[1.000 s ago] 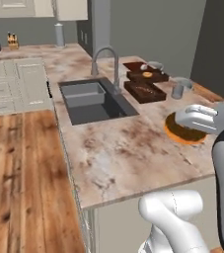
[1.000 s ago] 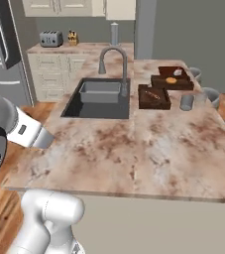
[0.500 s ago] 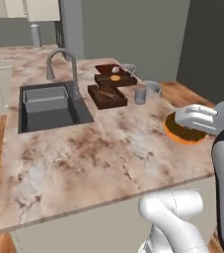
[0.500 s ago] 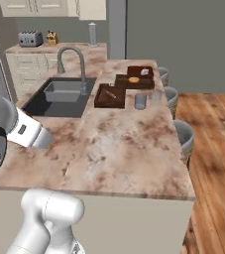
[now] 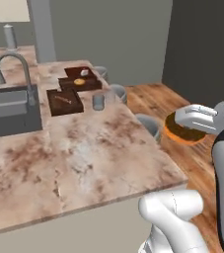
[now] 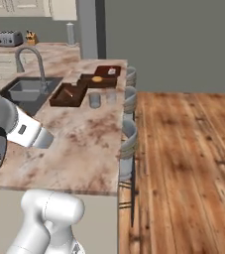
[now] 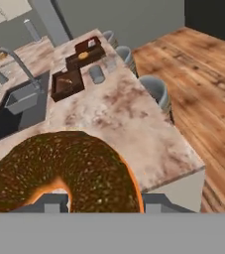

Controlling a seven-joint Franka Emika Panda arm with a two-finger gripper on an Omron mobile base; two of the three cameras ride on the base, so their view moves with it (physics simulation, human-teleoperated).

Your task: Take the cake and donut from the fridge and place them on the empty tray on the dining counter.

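Observation:
My gripper (image 5: 180, 121) is shut on the brown-glazed donut (image 5: 183, 134), held in the air beyond the right edge of the dining counter (image 5: 93, 153). In the hand view the donut (image 7: 64, 166) looms large between my gripper (image 7: 101, 204) tips. At the counter's far end lies the flat reddish-brown tray (image 5: 73, 72), also seen as the tray (image 6: 104, 70) and the tray (image 7: 84, 45). A tiny white cake (image 5: 84, 72) rests on it. The fridge is out of view.
Two deeper dark-brown trays (image 5: 64, 101) sit nearer, one holding a pale orange donut (image 5: 79, 81). A glass (image 5: 98, 102) stands beside them. Sink (image 5: 7, 111) and faucet (image 5: 10, 66) are to the left. Grey stools (image 5: 150, 126) line the counter's right edge above wood floor (image 6: 183, 149).
The whole picture has swung as the base moved: the counter now lies to my left, with stools and floor coming into sight. The donut stays in my gripper.

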